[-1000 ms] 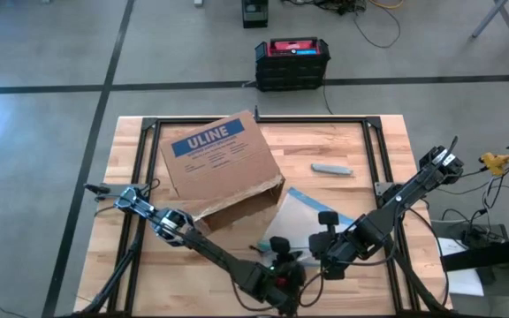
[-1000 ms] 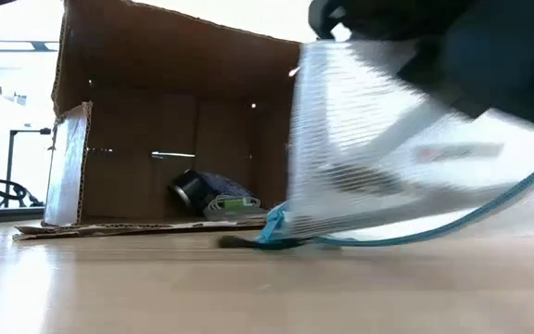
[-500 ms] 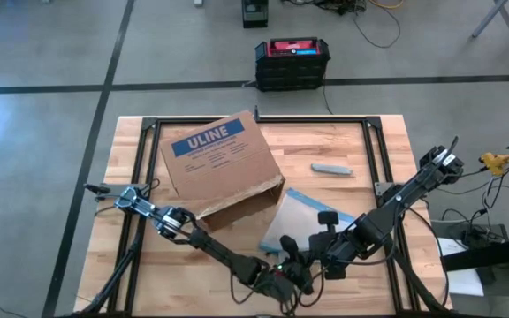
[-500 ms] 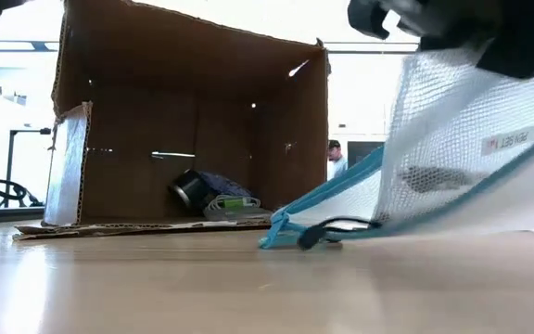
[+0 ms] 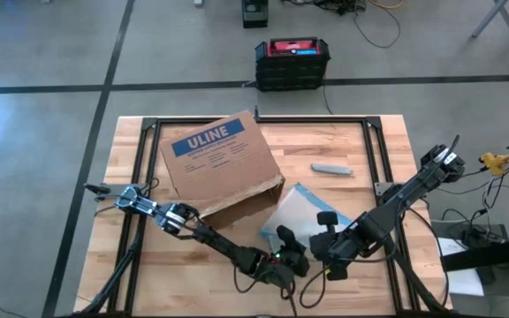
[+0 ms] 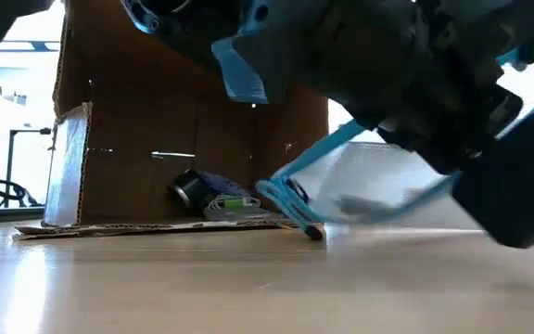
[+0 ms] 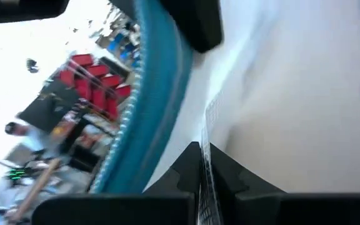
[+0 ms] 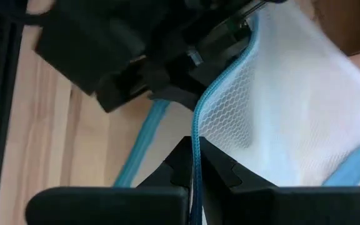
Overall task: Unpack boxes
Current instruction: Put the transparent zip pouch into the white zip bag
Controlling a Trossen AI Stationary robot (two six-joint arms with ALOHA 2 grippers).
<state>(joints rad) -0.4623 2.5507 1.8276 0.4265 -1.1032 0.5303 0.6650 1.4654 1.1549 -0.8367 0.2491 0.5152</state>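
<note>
The brown cardboard box with a blue ULINE label lies on its side at the table's far left, its open end facing the near edge. The low view shows a dark round thing and a small green-and-white bundle inside it. A clear mesh pouch with blue edges sits to the box's right. My left gripper and my right gripper are both shut on the pouch near its near end. My left gripper pinches the pouch's clear mesh wall between its two fingers, beside the blue zip edge. The fingers come almost level from the near side. One pouch corner rests on the table. My right gripper pinches the pouch's blue-trimmed edge between its two fingers, slanting down from the far right. The edge runs along the line of the fingers. The mesh rises tilted off the table from that hold.
A small grey object lies on the wood at the far right. A black crate with a red top stands on the floor beyond the table. A black frame borders the table top. Bare wood lies at the near left.
My left gripper has gone toward the far edge and down, turning as it went, still shut on the pouch. The pouch has tipped from standing steep to a lower slant, its corner staying on the table. My right gripper has kept its place.
</note>
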